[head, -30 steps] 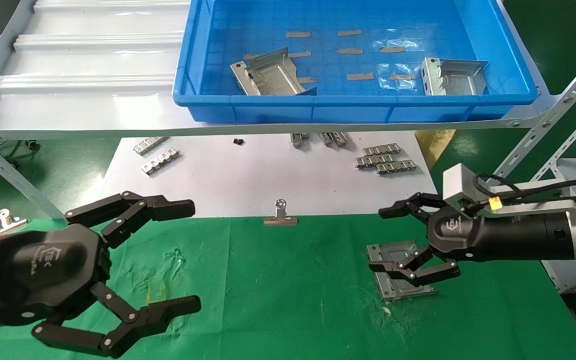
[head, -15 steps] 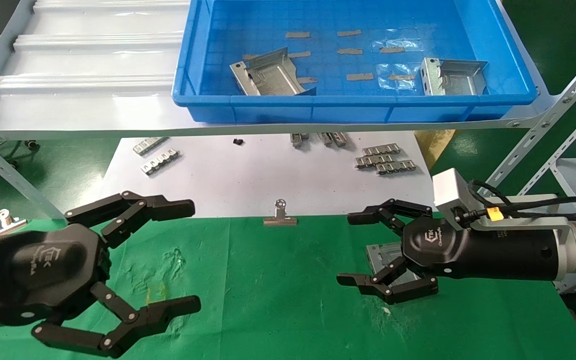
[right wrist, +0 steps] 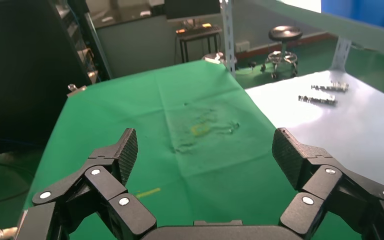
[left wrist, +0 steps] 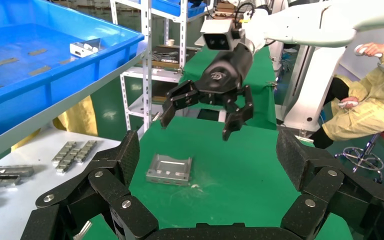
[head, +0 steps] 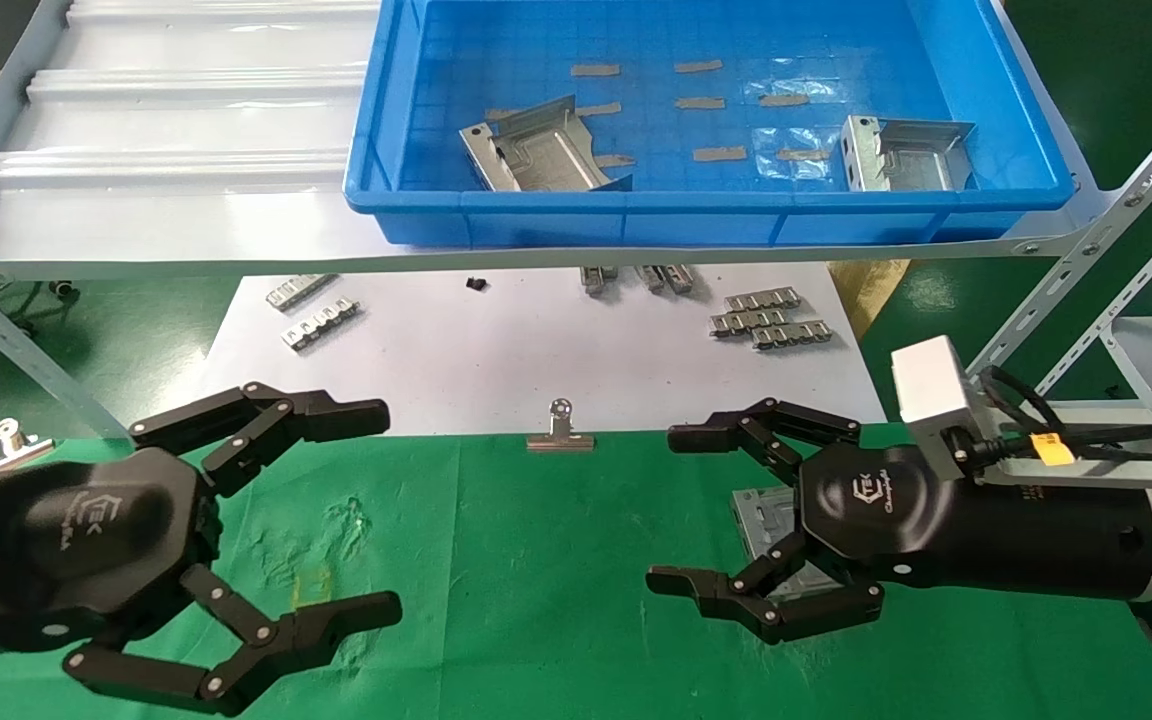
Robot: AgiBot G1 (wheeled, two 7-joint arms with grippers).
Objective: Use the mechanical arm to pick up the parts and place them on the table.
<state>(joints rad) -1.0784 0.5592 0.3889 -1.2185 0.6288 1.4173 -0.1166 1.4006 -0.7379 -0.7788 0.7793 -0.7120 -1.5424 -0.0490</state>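
Now I take the scene from its biggest pieces down. My green cloth-covered tabletop (head: 556,560) is the drop zone, so its middle lies bare apart from scuffs. Behind and above it the grey metal shelf (head: 166,200) carries the blue plastic bin (head: 716,210), the supply, placed where either arm can reach in. Two silvery stamped sheet-metal parts lie in it, one toward the bin's left end and one toward its right end (head: 904,155), well apart. Under the shelf a white paper sheet (head: 496,360) holds small toothed metal strips (head: 768,318), which are not my business, and a silver binder clip (head: 561,432) sits at the paper's edge.

One silvery sheet-metal part (left wrist: 170,169) already lies flat on the cloth, which I judge is a finished placement. My right arm's black jointed end effector (head: 671,510) hangs above it, clear of it in the left wrist view, forearm stretched level across the tabletop from the right, palm facing left, fingers spread wide and gripping nothing. That pose suits a release, with a trip to the bin due.

My left arm's black end effector (head: 376,515) is parked low at the near left, likewise splayed and empty, pointing toward the right arm.
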